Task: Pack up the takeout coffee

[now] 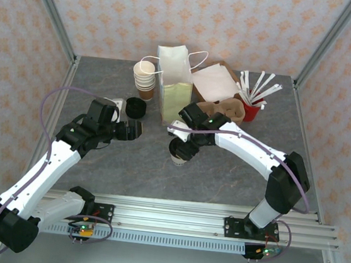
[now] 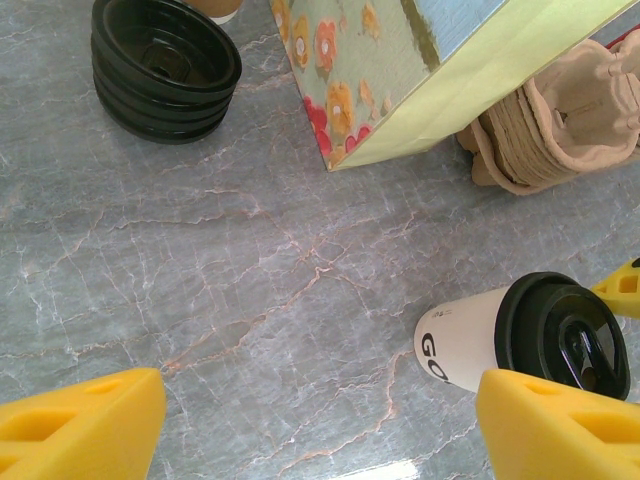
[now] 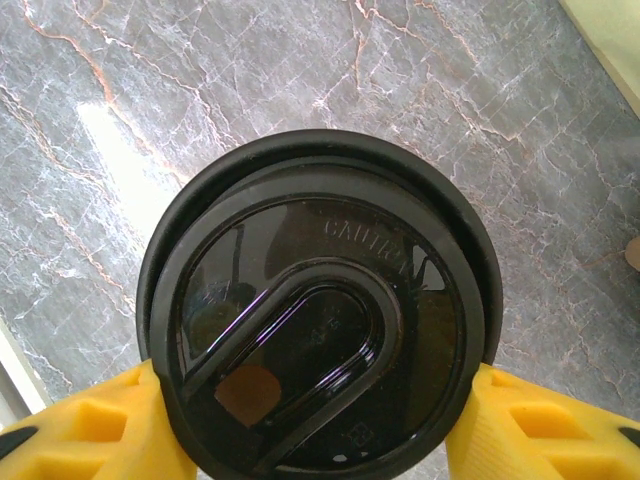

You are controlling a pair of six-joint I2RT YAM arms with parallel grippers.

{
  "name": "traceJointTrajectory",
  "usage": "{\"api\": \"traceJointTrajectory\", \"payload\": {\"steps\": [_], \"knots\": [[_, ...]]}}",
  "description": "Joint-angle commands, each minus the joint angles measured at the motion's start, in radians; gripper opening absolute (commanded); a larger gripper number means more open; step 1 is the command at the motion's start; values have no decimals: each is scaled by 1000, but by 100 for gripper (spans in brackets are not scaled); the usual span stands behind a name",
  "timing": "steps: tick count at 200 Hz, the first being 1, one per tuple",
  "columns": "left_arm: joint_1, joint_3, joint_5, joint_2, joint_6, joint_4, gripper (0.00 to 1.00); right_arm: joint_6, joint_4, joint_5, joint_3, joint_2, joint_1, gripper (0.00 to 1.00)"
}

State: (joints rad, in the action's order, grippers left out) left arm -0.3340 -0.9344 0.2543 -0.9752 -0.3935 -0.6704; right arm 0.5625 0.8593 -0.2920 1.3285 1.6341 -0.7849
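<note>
Coffee: we judge it light, thin-walled, spillable; hold under the lid, where right fingers flank it, clamp unclear; left fingers apart

The takeout coffee sat at the centre and lower half of the frame, seen from straight above; its round black lid carried a raised oval panel and embossed lettering towards the upper right. The right gripper straddled it, one yellow finger at lower left, the other at lower right; the lid's rim overlapped their inner edges, so contact with the cup could not be told. The grey marbled table lay around it, with glare at left; a pale yellow-green edge cut the upper right corner.
</note>
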Motion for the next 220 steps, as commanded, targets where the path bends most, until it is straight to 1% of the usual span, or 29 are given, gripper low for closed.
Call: {"api": "traceJointTrajectory", "payload": {"steps": [1,30,44,72,104,178,220], "knots": [[-8,-3,-17,6,9,-21,82,14,78,162,-78,76,6,57],[-8,-11,-16,1,8,-21,82,-9,44,74,-50,37,9,57],[-8,-12,-13,0,7,-20,82,-20,31,41,-38,27,10,59],[-8,-16,-9,-3,7,-17,82,-47,25,36,-8,18,18,65],[-8,-21,-7,-5,7,-17,82,-67,18,25,24,7,18,70],[-10,-21,-9,0,10,-20,82,-91,20,17,65,-22,21,78],[-9,-11,-13,9,11,-21,82,-106,45,26,68,-3,27,78]]}}
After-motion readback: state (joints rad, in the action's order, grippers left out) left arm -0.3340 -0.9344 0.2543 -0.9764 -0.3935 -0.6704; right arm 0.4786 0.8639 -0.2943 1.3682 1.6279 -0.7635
